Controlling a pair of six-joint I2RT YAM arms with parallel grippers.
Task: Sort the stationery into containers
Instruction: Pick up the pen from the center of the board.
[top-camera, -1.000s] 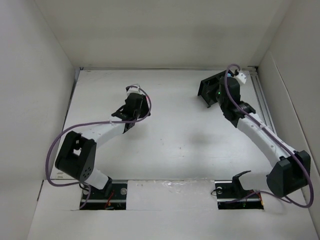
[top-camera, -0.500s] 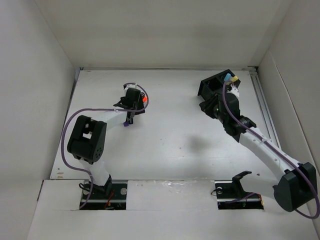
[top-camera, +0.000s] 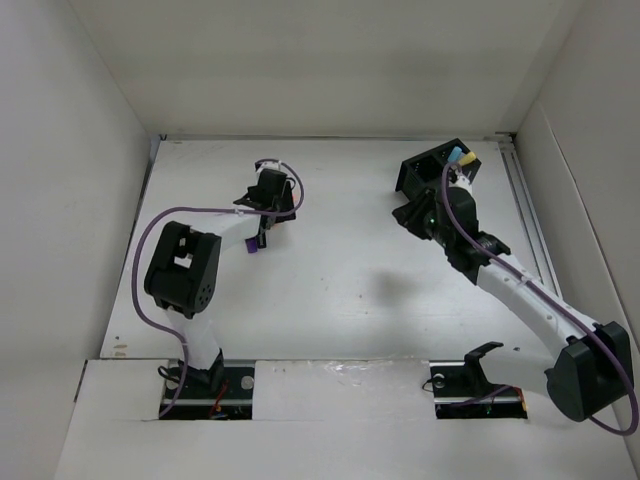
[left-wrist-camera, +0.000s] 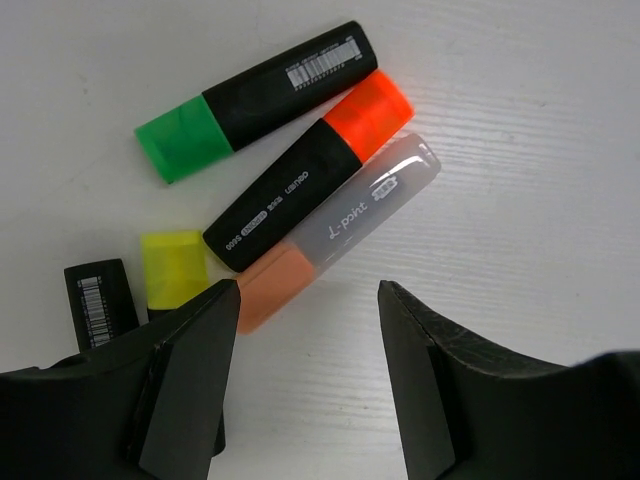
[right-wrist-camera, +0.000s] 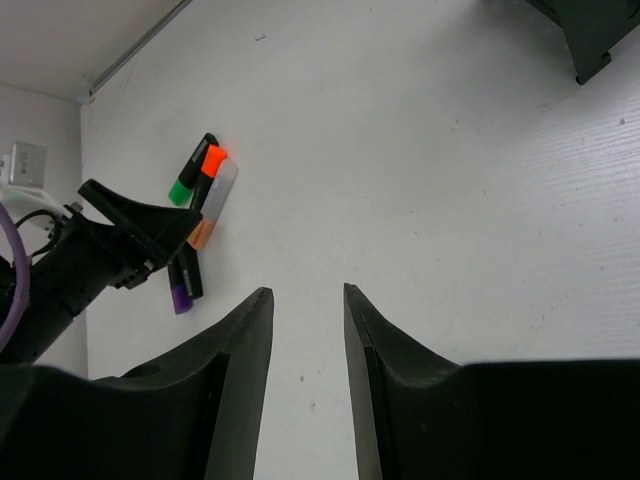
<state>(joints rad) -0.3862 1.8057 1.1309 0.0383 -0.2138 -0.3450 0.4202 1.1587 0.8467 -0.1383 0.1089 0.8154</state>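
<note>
Left jaws wide apart, right jaws narrowly parted, both holding nothing, top view: black organiser (top-camera: 430, 172) far right on worktop (top-camera: 350, 290), open room mid-worktop, left wrist: peach-capped marker (left-wrist-camera: 340, 228) below the jaws, orange marker (left-wrist-camera: 300, 182), green marker (left-wrist-camera: 255, 98), yellow marker (left-wrist-camera: 172, 265) clustered beside it, right wrist: markers far left, organiser corner far right.

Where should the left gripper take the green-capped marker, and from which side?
Grip the green-capped marker at its cap end, from straight above, jaws across its width. It lies flat, and that end splays away from the orange-capped marker, leaving room; the other ends sit close together.
</note>
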